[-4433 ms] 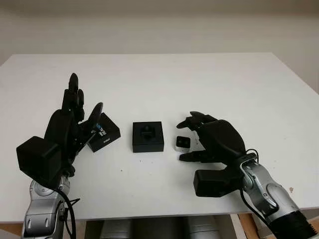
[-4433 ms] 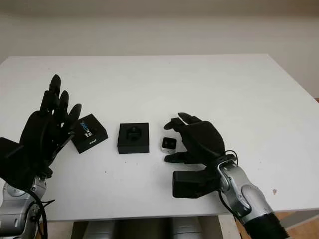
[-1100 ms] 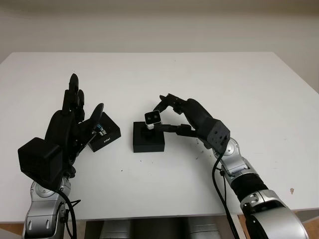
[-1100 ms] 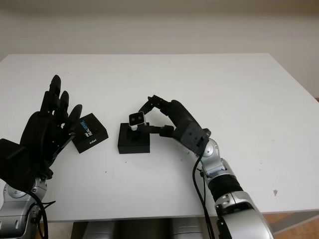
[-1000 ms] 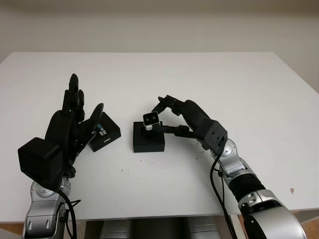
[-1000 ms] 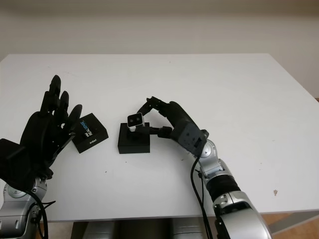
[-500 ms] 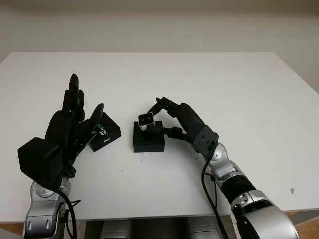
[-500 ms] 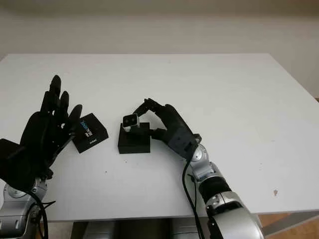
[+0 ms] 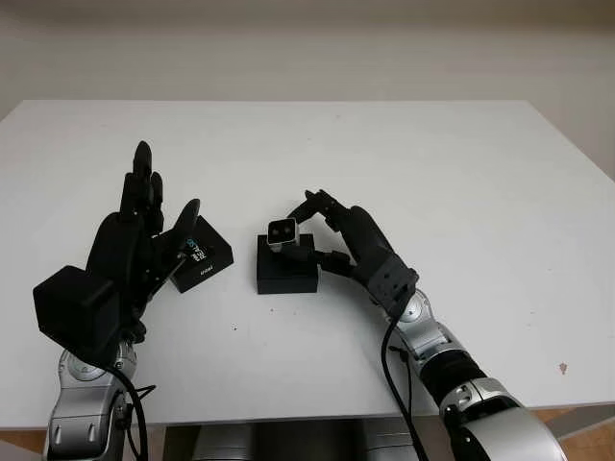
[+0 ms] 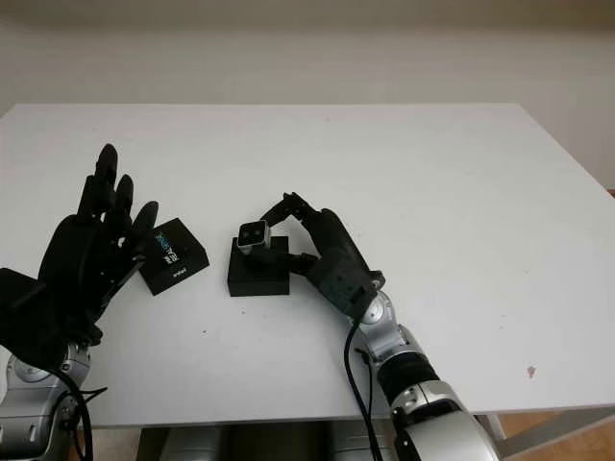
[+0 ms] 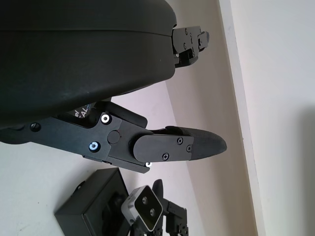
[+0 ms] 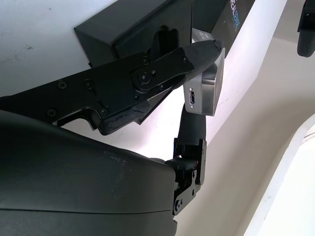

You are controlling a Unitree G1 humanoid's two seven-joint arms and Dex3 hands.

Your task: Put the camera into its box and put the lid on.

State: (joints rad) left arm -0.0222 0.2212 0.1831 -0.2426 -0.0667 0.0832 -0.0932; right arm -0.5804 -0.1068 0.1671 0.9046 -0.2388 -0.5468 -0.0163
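A small silver camera (image 9: 282, 232) with a black face is pinched in my right hand (image 9: 309, 230), just above the open black box (image 9: 286, 273) at the table's middle. The camera (image 12: 204, 83) sits tilted over the box's foam recess (image 12: 147, 37). The black lid (image 9: 200, 257), printed with white and blue lettering, lies left of the box. My left hand (image 9: 135, 240) is open and raised, just left of the lid and partly covering its near corner. The camera (image 11: 144, 210) and box (image 11: 93, 214) also appear beyond my left hand's fingers (image 11: 172, 147).
The white table (image 9: 461, 173) spreads wide around the box, with its front edge near my arms. A small dark speck (image 9: 563, 366) marks the table at the front right. A pale wall stands behind the table.
My right hand picked the camera off the table right of the box and carried it leftward over the box. In the last second it has lowered slightly. The left hand stayed still.
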